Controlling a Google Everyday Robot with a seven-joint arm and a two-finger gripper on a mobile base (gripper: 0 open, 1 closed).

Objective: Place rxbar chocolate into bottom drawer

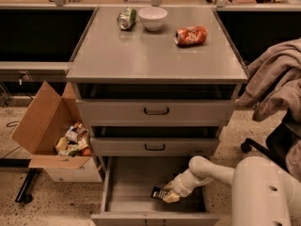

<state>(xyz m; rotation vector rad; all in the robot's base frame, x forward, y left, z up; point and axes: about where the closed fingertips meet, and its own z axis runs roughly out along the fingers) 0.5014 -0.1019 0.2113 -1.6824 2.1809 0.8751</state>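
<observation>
Now, cabinet (pixel 155 60): grey metal with three drawers and a flat top. All places below are given relative to it.
Bottom drawer (pixel 136 182): lowest of the three, pulled well out toward me, plain grey floor showing.
Rxbar chocolate (pixel 157 193): black wrapper, inside the bottom drawer, a little right of centre and toward the drawer's front.
Gripper (pixel 169 197): inside the bottom drawer, low over the floor, right up against the bar's right end. Apart or clamped on the bar: cannot tell from where I stand.
Arm (pixel 207 169): white, reaching in from the cabinet's right and sloping down over the drawer's right wall.
Upper arm (pixel 265 192): large white section held above the floor, front-right of the cabinet.
Top drawer (pixel 117 112): grey front with a black handle, a dark gap above it.
Middle drawer (pixel 122 147): shallower front with a black handle, directly above the open drawer.
Green can (pixel 126 18): on its side at the back of the cabinet top, left of centre.
White bowl (pixel 153 18): upright, just beside the green can at back centre.
Crushed orange can (pixel 191 35): on its side at the back right of the top.
Cardboard box (pixel 40 119): on the floor left of the cabinet, flaps open, mixed packets inside.
Grey cloth (pixel 277 79): draped over a chair to the cabinet's right.
</observation>
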